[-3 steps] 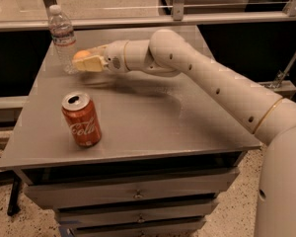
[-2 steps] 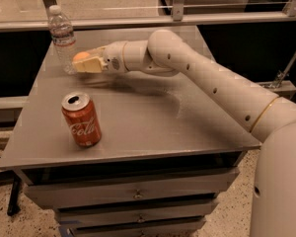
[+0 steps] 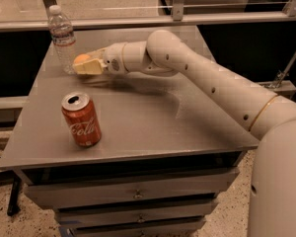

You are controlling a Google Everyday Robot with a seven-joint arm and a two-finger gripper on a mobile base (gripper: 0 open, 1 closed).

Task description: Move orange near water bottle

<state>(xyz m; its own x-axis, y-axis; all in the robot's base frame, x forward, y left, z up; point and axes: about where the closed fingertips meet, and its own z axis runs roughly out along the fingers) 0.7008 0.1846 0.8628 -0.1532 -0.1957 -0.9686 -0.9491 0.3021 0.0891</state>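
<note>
The water bottle (image 3: pixel 62 37) stands upright at the far left corner of the grey table (image 3: pixel 153 127). It is clear and ribbed, with a white cap and a white label. The orange (image 3: pixel 82 59) is a small round fruit just right of the bottle's base. My gripper (image 3: pixel 85 66) reaches in from the right, and its pale fingers (image 3: pixel 91 68) lie around the orange and hide its lower part. The orange sits at about table height, very close to the bottle.
A red Coca-Cola can (image 3: pixel 81 119) stands upright near the table's front left. The table has drawers (image 3: pixel 133 196) below its front edge. A metal rail (image 3: pixel 153 19) runs behind the table. My arm (image 3: pixel 207 83) spans the table's right half.
The gripper has begun to open; it stays by the bottle with the orange between its fingers.
</note>
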